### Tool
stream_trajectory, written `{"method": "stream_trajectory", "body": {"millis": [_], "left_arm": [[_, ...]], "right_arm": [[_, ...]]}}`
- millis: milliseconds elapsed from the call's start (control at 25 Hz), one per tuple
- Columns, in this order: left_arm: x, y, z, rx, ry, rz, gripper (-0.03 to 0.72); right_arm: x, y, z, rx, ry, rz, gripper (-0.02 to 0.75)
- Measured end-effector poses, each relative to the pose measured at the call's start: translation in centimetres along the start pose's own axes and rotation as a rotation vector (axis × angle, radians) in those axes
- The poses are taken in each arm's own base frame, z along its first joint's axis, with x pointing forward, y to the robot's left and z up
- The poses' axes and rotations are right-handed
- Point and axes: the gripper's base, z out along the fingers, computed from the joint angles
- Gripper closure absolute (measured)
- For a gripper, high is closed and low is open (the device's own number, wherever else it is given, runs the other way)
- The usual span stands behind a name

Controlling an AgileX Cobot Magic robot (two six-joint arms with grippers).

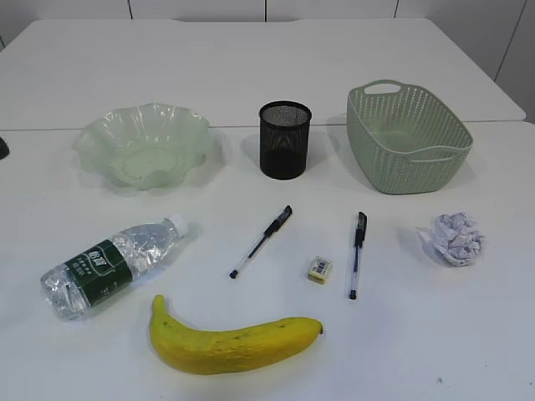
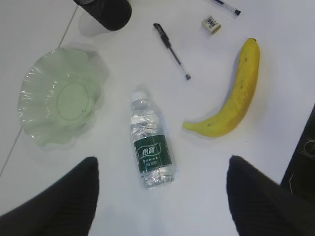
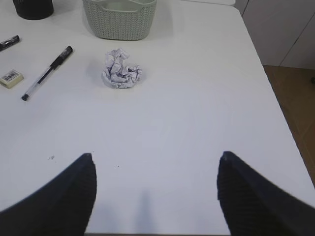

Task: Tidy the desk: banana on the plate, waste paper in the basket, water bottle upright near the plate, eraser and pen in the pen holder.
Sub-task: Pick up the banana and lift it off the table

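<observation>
Nothing was tidied: banana [image 1: 230, 342], bottle [image 1: 113, 265], pens [image 1: 261, 242], eraser [image 1: 319, 269], paper [image 1: 453, 238] lay loose; both claws [image 2: 162, 196] [image 3: 155, 194] gaped empty.

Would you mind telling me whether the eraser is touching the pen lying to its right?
Apart. The exterior view shows bare white table between the eraser and that pen.

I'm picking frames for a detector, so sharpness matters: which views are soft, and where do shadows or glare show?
Exterior view: sharp and evenly lit, with a soft shadow beside the pen holder and only a faint one by the waste paper. Left wrist view: slightly soft; the water bottle label is legible, the dark fingers blurred. Right wrist view: mild softness, no strong glare.
</observation>
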Motion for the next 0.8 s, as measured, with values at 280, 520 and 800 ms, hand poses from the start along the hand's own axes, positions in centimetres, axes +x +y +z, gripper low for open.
{"method": "stream_trajectory", "body": {"millis": [280, 520, 800], "left_arm": [[-0.24, -0.21, 0.02, 0.005, -0.016, 0.010, 0.115], [-0.29, -0.19, 0.07, 0.003, -0.018, 0.011, 0.115], [-0.10, -0.11, 0.07, -0.007, 0.003, 0.016, 0.115]], "right_arm": [[0.00, 0.00, 0.00, 0.000, 0.000, 0.000, 0.171], [0.00, 0.00, 0.00, 0.000, 0.000, -0.001, 0.171], [0.00, 0.00, 0.00, 0.000, 0.000, -0.001, 0.171]]}}
